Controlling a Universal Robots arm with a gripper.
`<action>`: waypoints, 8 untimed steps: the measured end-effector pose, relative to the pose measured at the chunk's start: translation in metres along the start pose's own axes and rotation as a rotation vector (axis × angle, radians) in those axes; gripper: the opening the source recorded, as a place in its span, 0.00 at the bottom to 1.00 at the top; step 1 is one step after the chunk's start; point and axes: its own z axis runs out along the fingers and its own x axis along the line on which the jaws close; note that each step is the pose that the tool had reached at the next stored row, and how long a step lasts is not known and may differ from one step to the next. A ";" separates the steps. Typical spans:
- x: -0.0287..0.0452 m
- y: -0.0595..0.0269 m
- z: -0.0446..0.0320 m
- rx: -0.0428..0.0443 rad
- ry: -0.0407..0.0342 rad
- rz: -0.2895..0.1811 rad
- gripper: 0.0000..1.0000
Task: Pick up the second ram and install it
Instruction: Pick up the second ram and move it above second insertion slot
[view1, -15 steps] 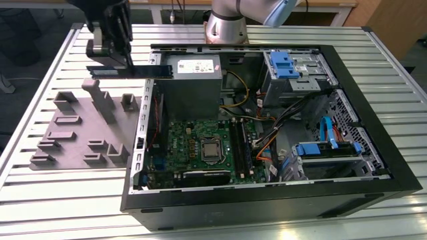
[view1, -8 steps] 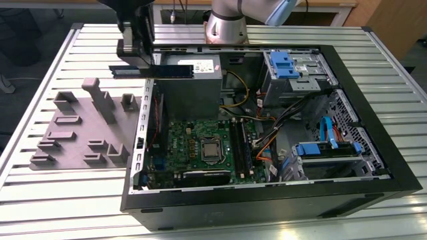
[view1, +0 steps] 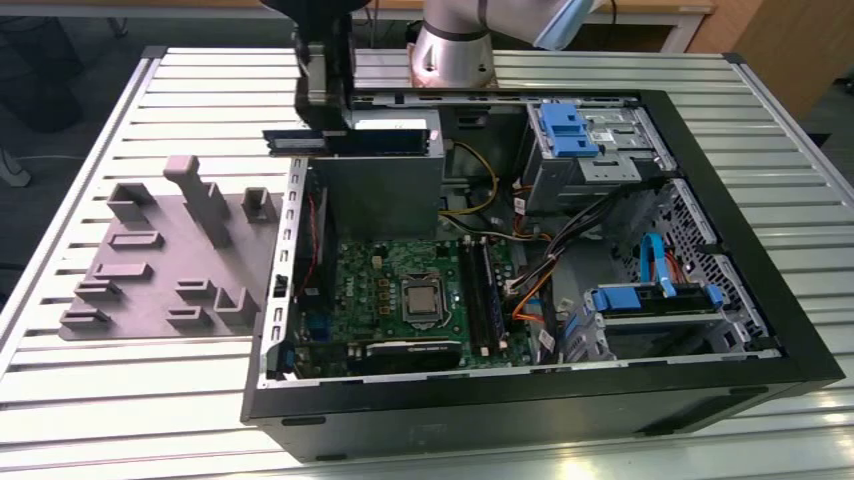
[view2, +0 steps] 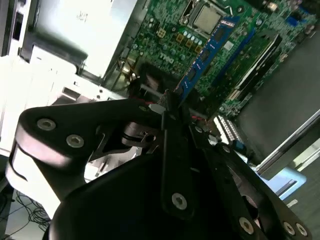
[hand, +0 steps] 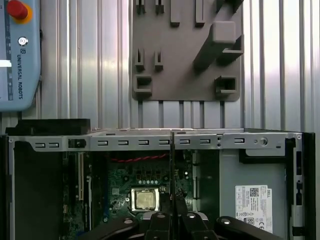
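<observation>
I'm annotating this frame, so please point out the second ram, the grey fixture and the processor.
second ram (view1: 380, 141): exterior view, the stick's flat face, near its middle.
grey fixture (view1: 138, 303): exterior view, a bare patch of its base plate.
processor (view1: 420, 298): exterior view, the middle of its metal lid.

One ram is held by one gripper; counted below: one case, one motherboard, one processor; alongside, one fixture.
</observation>
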 end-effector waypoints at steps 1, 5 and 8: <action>-0.0001 -0.0045 -0.0001 -0.0001 0.0001 0.000 0.14; -0.0006 -0.0229 -0.0002 -0.0001 0.0001 0.000 0.14; -0.0011 -0.0364 -0.0002 -0.0001 0.0001 0.000 0.14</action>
